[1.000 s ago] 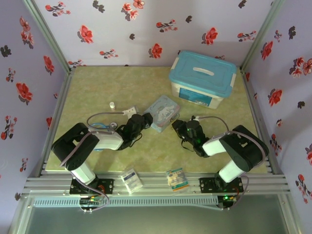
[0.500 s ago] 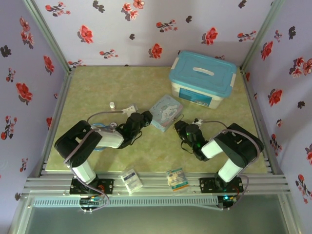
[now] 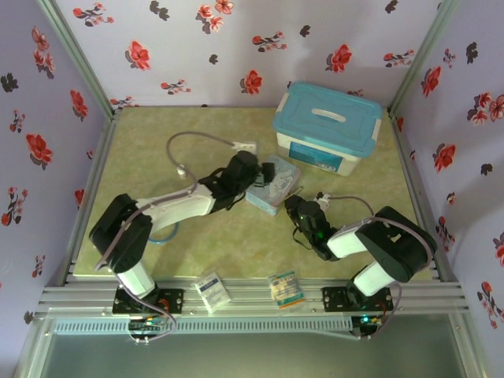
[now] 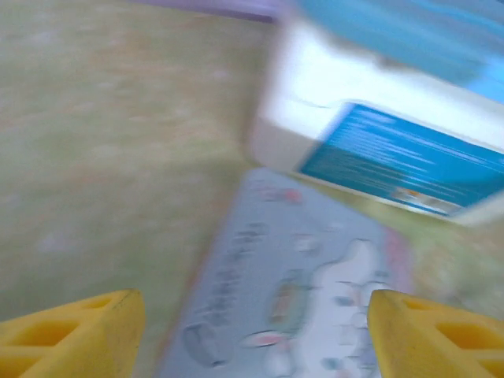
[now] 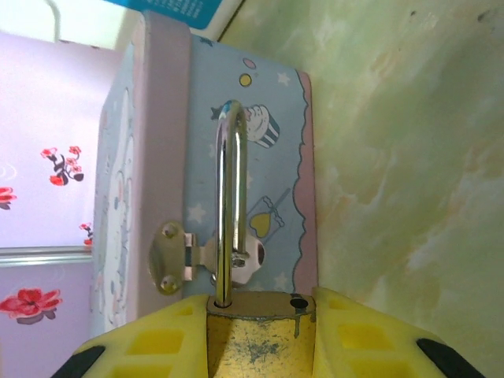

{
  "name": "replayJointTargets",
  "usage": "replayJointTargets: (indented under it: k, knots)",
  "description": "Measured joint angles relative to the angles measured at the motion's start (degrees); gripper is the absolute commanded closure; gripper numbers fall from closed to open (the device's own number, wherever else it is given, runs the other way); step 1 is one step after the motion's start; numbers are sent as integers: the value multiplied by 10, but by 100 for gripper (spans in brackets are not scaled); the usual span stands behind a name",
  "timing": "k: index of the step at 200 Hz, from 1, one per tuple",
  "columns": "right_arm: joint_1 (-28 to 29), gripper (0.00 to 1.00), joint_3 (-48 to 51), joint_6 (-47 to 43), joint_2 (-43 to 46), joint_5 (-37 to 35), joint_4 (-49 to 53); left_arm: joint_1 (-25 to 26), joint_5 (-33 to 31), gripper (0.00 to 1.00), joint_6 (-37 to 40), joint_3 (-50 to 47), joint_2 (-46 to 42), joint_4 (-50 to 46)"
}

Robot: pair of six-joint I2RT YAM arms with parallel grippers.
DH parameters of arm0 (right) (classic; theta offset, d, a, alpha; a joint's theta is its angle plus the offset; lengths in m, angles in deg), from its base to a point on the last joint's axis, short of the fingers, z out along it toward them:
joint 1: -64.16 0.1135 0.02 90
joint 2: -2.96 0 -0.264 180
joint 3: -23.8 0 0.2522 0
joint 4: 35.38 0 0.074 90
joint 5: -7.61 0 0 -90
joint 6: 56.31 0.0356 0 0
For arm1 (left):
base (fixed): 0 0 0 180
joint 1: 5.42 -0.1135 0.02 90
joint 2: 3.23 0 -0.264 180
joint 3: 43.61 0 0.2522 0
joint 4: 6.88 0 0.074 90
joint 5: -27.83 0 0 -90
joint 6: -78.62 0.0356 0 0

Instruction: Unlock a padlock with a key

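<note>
My right gripper (image 5: 260, 305) is shut on the brass padlock (image 5: 253, 346), body pinched between the yellow fingers. The padlock's steel shackle (image 5: 228, 197) stands raised with one leg out; its hole in the body is bare. The free leg sits by the metal hasp (image 5: 177, 260) on the front of the pastel cartoon tin (image 5: 272, 181). From above, the right gripper (image 3: 293, 206) is at the tin's (image 3: 283, 187) near side. My left gripper (image 3: 266, 173) hovers over the tin lid (image 4: 315, 299), blurred; the left gripper (image 4: 256, 335) is open with nothing between its fingers. The key is out of view.
A white storage box with a blue lid (image 3: 327, 126) stands right behind the tin, close ahead of the left gripper (image 4: 394, 150). A small white cylinder (image 3: 181, 168) sits at the left. Two small packets (image 3: 213, 290) (image 3: 285, 287) lie on the front rail.
The left arm has swung from the table left of the tin forward and right to over its lid, and its jaws have widened. The right gripper has held the padlock almost still.
</note>
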Motion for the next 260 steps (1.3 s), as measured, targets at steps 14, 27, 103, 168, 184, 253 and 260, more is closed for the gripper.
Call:
replayJointTargets:
  k: [14,27,103,168,184,253,260]
  knots:
    - [0,84,3,5,3,1,0,20,16,22,43,35,30,-32]
    - [-2,84,13,6,15,5,5,34,28,18,75,38,46,-62]
    - [-74,82,12,-31,48,120,86,64,28,6,173,64,71,-196]
    - [-93,83,14,-42,42,160,89,85,2,7,172,117,105,-233]
    - [-98,83,19,-42,42,165,81,88,-4,11,172,132,114,-249]
    - [-150,84,28,-94,109,194,159,100,-23,18,168,124,116,-237]
    - [-157,84,28,-97,109,202,160,100,-23,20,167,120,114,-229]
